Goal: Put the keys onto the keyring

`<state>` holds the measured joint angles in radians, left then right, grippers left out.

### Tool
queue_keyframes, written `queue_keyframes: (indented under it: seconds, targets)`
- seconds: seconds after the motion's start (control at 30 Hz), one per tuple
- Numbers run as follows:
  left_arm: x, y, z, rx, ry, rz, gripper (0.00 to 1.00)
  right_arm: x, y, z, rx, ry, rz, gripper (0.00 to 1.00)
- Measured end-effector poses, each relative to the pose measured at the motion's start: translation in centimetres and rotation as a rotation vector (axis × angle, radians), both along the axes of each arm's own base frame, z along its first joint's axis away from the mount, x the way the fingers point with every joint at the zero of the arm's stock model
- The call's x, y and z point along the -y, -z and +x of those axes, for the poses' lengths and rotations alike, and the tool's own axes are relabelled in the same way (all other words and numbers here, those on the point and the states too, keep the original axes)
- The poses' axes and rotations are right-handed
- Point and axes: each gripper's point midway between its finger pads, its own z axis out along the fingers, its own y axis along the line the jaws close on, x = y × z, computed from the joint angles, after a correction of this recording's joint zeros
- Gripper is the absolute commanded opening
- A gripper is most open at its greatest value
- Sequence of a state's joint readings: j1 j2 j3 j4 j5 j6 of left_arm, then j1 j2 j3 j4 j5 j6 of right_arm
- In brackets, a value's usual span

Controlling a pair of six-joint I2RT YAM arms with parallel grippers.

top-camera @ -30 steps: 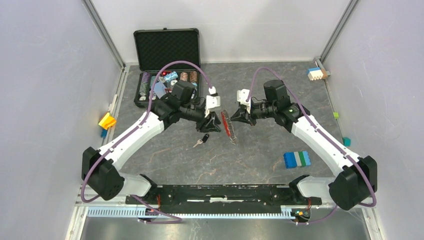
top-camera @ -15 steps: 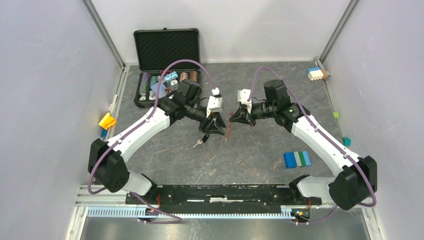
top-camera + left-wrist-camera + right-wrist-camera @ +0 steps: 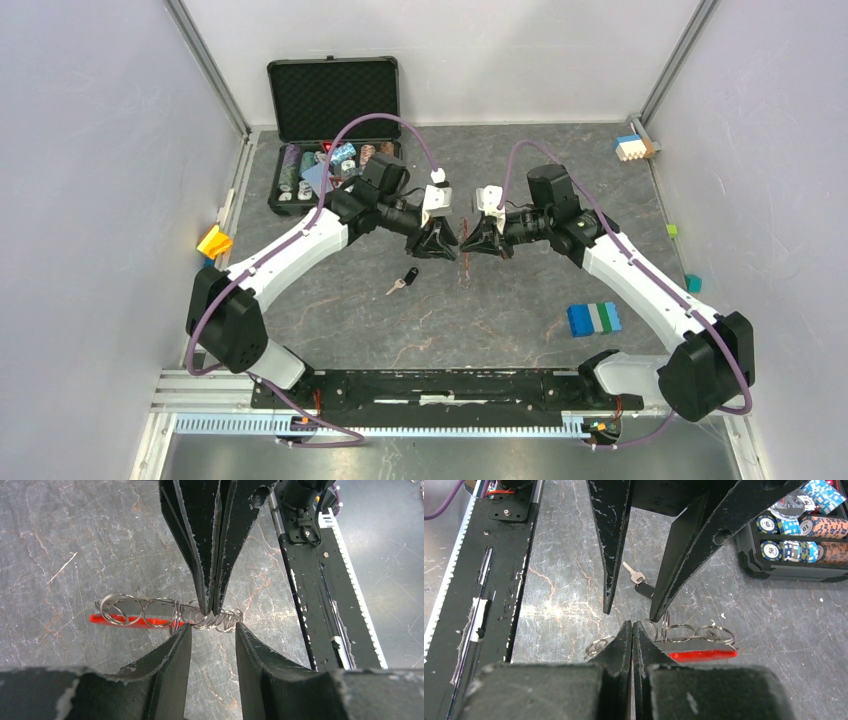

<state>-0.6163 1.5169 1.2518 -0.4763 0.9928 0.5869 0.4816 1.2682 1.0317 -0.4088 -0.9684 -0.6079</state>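
Right claw (image 3: 632, 626) clamped on the keyring (image 3: 699, 654), whose long axis runs crosswise to both claws; left claw (image 3: 213, 627), fingers apart, faces it. The key (image 3: 404, 281) lies on the worktop (image 3: 500, 320), apart from the ring, nearer the left arm.

My keyring (image 3: 174, 616) is a row of linked silver rings with a flat red tag (image 3: 120, 621) alongside; my right claw (image 3: 210, 611) pinches it near one end; the key (image 3: 639, 580), all silver with a black fob beside its head, lies flat nearby, on no ring.
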Motion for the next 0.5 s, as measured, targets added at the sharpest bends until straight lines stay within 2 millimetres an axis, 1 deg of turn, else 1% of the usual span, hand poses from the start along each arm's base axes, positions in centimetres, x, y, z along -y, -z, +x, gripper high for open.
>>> queue_keyframes:
  seconds: [0.3,0.5]
  targets:
    - [0.26,-0.32,0.42,0.015,-0.007,-0.015,0.44,0.06,0.05,0.26,0.000,0.016,-0.005,0.00]
    - [-0.08,0.21,0.68,0.070,0.004,0.004,0.45,0.31,0.35,0.90,0.002,0.057,-0.027,0.00]
